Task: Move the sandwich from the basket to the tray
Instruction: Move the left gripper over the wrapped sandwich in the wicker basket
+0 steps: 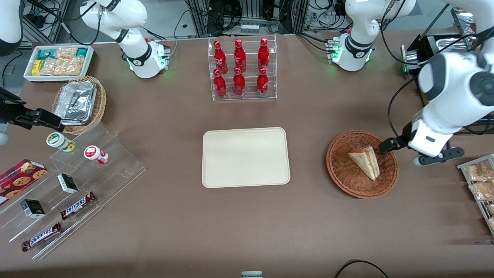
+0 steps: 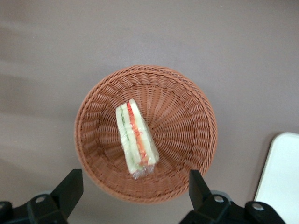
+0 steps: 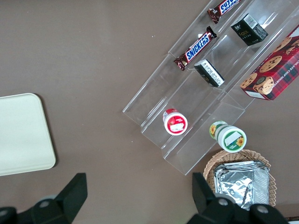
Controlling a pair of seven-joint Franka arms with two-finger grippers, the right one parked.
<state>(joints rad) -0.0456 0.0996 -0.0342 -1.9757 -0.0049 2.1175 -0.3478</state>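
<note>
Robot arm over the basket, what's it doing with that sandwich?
The left arm's gripper hangs above the reddish-brown wicker basket, jaws open, and holds nothing. The sandwich, a wrapped triangular wedge, lies in the basket, untouched. The cream tray where it should go sits bare on the table, beside the basket and toward the parked arm's end. So the pick-up has not happened yet.

Six red bottles [image 1: 241,68] fill the clear rack at upper centre; two Snickers bars [image 1: 60,221] lie at lower left. One sandwich [image 1: 365,161], one basket [image 1: 362,164], one tray [image 1: 246,157], one gripper [image 1: 399,152] poised at right.
</note>
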